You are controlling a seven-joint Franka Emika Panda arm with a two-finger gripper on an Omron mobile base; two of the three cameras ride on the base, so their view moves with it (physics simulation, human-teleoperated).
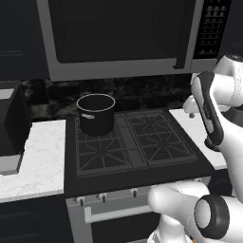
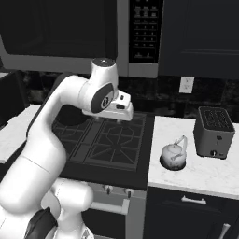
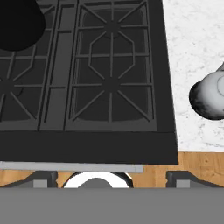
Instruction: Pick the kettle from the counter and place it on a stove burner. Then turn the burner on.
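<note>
Gleaming white counter (image 2: 205, 175), black cooktop (image 2: 109, 140)

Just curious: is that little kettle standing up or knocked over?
Upright: the kettle sits flat on the counter, its handle arching above it.

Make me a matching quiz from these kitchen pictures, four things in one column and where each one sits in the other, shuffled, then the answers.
Things:
1. kettle
2. black pot
3. toaster
4. hand

Places:
A. on the back left stove burner
B. on the counter just right of the cooktop
C. above the cooktop grates, open, holding nothing
D. on the counter, right of the kettle

Pairs: 1-B, 2-A, 3-D, 4-C
</note>
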